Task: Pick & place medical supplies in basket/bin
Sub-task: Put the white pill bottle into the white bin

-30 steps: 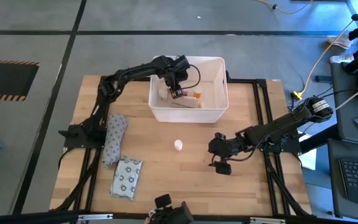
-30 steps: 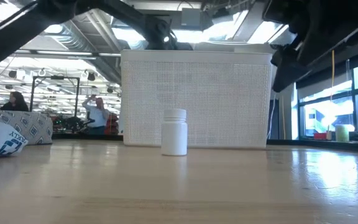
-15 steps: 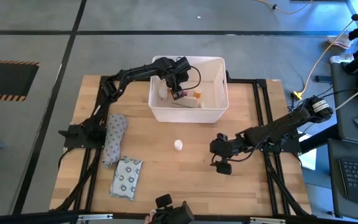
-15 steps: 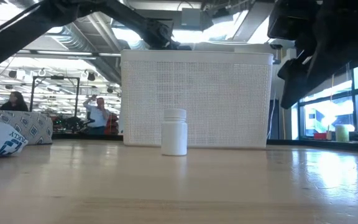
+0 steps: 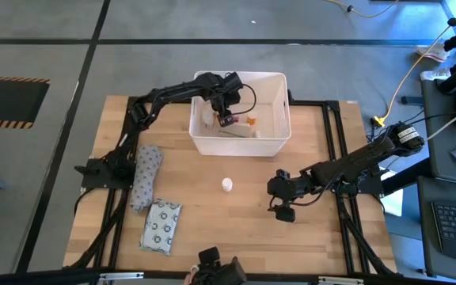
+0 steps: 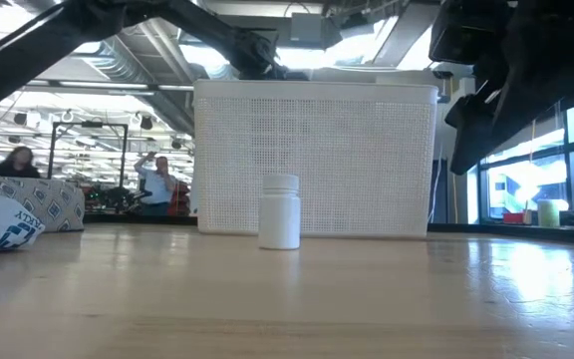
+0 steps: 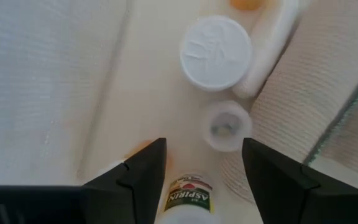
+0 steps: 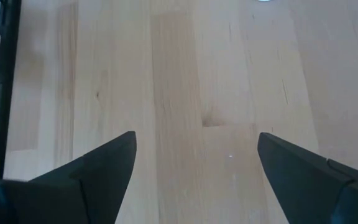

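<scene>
White tub [image 5: 278, 144] at the table's far side receives supplies, the left gripper [image 7: 202, 177] inside it, fingers parted around an aspirin bottle [image 7: 188, 202], apparently releasing it; the right gripper [image 5: 282, 207], spread wide, hangs near the lone white bottle [image 5: 226, 185], likely next.

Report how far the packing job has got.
Done: several supplies already lie in the bin, among them a white cap and a roll. In hand: the left tool is inside the bin with an aspirin bottle between its parted fingers. Left: one bottle and two packets on the table. The right tool hovers open over bare wood beside that bottle.
</scene>
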`<state>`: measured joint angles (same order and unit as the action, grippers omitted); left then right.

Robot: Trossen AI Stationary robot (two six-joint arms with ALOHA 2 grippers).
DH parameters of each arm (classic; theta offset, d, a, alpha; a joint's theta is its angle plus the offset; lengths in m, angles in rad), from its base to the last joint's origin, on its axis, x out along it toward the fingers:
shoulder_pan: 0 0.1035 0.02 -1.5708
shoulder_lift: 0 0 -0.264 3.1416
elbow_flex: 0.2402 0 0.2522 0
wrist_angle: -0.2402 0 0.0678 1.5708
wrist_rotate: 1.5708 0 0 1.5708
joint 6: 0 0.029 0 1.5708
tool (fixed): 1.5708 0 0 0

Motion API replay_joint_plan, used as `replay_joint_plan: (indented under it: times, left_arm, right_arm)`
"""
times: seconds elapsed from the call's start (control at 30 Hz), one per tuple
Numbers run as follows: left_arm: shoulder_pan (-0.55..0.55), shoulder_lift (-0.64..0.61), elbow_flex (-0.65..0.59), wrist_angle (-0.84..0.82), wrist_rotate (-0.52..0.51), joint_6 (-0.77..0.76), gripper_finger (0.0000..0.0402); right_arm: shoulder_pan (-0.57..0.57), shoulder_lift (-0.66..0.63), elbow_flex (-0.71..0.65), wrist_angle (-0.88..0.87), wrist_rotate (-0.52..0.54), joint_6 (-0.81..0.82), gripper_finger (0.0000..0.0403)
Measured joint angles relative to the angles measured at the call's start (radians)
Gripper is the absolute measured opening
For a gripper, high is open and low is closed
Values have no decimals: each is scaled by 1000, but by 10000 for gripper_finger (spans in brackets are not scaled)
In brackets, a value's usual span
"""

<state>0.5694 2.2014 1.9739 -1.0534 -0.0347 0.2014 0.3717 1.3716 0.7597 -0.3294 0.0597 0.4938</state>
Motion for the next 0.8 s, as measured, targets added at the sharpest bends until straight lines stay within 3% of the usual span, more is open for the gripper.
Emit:
replay_joint_plan:
  times: [0.27,0.5,0.67,0.8]
  left_arm:
    - [-7,-97,84,-41,0,-5,203]
    - [-19,-255,160,-27,23,-57,203]
    - [-44,-410,78,87,78,-86,205]
    - [-87,-572,-84,187,42,-90,203]
  right_arm:
    - [0,0,0,0,0,-10,337]
    - [0,0,0,108,0,-142,337]
    - [-2,0,0,233,1,-267,337]
    - [-3,0,0,295,33,-294,337]
